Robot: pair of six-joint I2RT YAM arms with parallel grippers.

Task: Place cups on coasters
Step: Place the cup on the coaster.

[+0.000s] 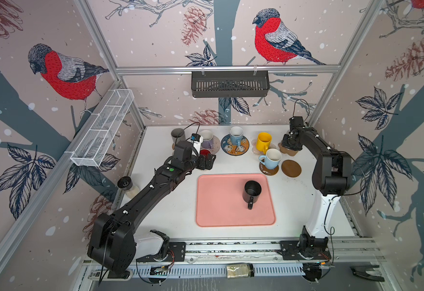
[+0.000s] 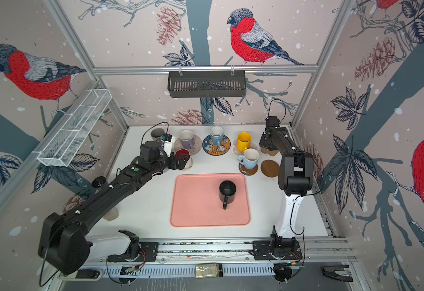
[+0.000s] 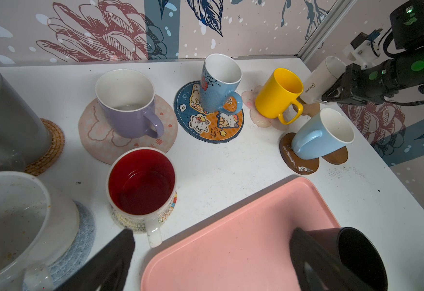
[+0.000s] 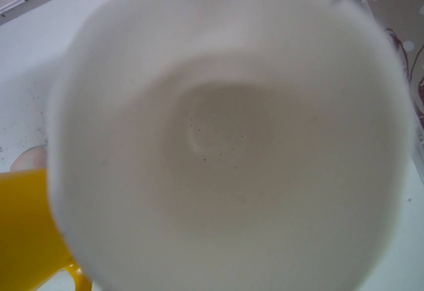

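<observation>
The left end effector (image 1: 208, 161) hung with its fingers (image 3: 115, 259) spread wide apart and nothing between them, well above the counter (image 1: 170, 206) near the back left. The red-inside white mug (image 3: 141, 186) stood upright just beyond its fingertips, clear of them, on a cream round coaster (image 3: 125, 223), with its handle turned toward the gap between the fingers. A white speckled mug (image 3: 17, 221) on a grey woven coaster (image 3: 82, 239) stood just beside that end effector, and a grey mug (image 1: 177, 136) on a woven straw coaster (image 3: 50, 141) stood behind it.

The right end effector (image 1: 291, 144) was at the back right corner, clamped on a white mug (image 3: 318, 80) lettered "Simple". That mug was tilted over the tan cloud-shaped coaster (image 3: 310, 109); whether its base touched the coaster could not be told. In the right wrist view the mug's pale inside filled nearly everything, with the yellow mug (image 4: 12, 221) just beside it.

The black mug (image 1: 251, 191) stood upright on the pink tray (image 1: 218, 201), handle toward the front, apart from both end effectors. A bare brown disc (image 1: 291, 168) lay between the tray and the right end effector, next to a light blue mug (image 1: 271, 158) on the other brown disc (image 1: 269, 171).
</observation>
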